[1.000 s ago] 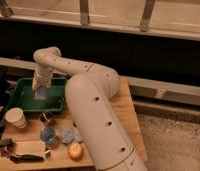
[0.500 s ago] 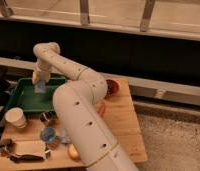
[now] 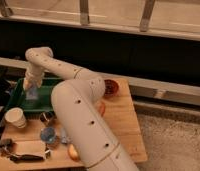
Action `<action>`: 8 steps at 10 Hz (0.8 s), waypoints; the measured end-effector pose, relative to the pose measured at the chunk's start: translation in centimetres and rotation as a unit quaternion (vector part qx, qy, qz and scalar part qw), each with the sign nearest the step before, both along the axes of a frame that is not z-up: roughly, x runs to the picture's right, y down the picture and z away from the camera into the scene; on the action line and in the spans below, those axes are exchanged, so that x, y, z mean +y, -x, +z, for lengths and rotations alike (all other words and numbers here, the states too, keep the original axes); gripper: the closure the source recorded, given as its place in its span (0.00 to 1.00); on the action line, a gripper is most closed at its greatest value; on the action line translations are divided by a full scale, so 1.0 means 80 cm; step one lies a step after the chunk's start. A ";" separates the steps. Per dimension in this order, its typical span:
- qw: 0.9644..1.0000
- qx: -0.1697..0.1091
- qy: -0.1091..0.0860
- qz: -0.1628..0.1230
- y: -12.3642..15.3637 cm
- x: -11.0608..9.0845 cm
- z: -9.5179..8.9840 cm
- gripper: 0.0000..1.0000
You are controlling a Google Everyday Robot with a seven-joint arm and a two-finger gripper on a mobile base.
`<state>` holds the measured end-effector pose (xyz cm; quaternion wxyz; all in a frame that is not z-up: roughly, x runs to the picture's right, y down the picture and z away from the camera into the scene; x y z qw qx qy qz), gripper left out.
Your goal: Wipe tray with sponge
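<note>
1. Camera view, the scene: the gripper [image 3: 31, 90] hangs over the left part of the tray [image 3: 49, 82], a dark green tray at the far left of the wooden table [image 3: 120, 125]. The sponge [image 3: 32, 94], a pale blue block, sits at the gripper's tip just above the tray floor; the gripper appears to be clamped on it, though its tips are hard to make out.

2. Camera view, surroundings: the arm [image 3: 78, 100] sweeps across the middle and hides much of the table. Near the tray's front edge stand a white cup [image 3: 15, 118], a small metal cup [image 3: 46, 118] and a blue cup [image 3: 48, 135]. A red bowl [image 3: 111, 87] lies to the right.

3. Risks, as I judge them: pressing too hard could drag the light tray toward the cups and tip them; a loose hold could leave the sponge behind mid-stroke; the bulky elbow could brush the near objects.

4. Against half a second ago: the gripper has shifted slightly nearer along the tray's left side, and the elbow has swung slightly left.
</note>
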<state>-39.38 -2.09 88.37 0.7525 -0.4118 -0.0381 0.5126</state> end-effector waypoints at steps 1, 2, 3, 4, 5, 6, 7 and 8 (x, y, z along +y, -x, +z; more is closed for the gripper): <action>1.000 0.003 0.003 0.000 -0.001 0.008 -0.005 1.00; 1.000 0.012 0.005 0.005 -0.009 0.013 -0.007 1.00; 1.000 0.023 0.005 0.011 -0.018 0.012 -0.006 1.00; 0.999 0.035 0.003 0.015 -0.029 0.006 -0.001 1.00; 0.999 0.049 -0.001 0.020 -0.044 -0.008 0.011 1.00; 0.998 0.057 -0.004 0.025 -0.055 -0.021 0.021 1.00; 0.998 0.061 -0.009 0.028 -0.066 -0.039 0.034 1.00; 0.998 0.060 -0.013 0.029 -0.070 -0.051 0.043 1.00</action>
